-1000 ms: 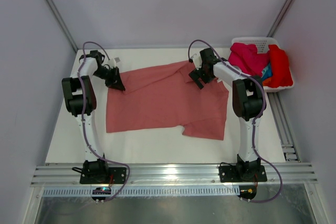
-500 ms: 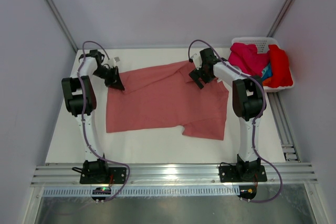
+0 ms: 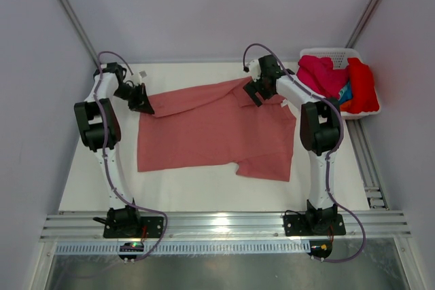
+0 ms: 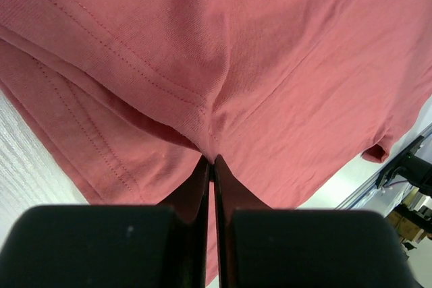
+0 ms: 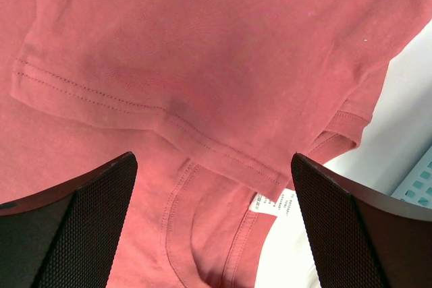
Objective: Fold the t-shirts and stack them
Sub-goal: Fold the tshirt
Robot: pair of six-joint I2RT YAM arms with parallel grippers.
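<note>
The left gripper (image 4: pixel 212 160) is clenched, its two jaws pressed together on a pinch of the salmon t-shirt (image 3: pixel 211 130) at a stitched hem; the cloth puckers into creases just ahead of the fingertips. In the overhead view this left gripper (image 3: pixel 140 102) sits at the shirt's far left corner. The right gripper (image 5: pixel 214 207) is released, jaws spread wide and holding nothing, above the shirt's far right part; directly beneath it lie a folded-over hemmed edge, the neckline and a white care label (image 5: pixel 273 202). The salmon t-shirt lies spread on the white table (image 3: pixel 204 188) between the two grippers and extends from them towards the arm bases. Just to the right of the right gripper (image 3: pixel 255 93) stands a white plastic basket (image 3: pixel 326 52). It contains a magenta t-shirt (image 3: pixel 318 73), a bright red t-shirt (image 3: pixel 363 86), and, between them, small visible parts of a blue t-shirt (image 3: pixel 346 91) and an orange t-shirt (image 3: pixel 346 104), all bunched and unfolded.
</note>
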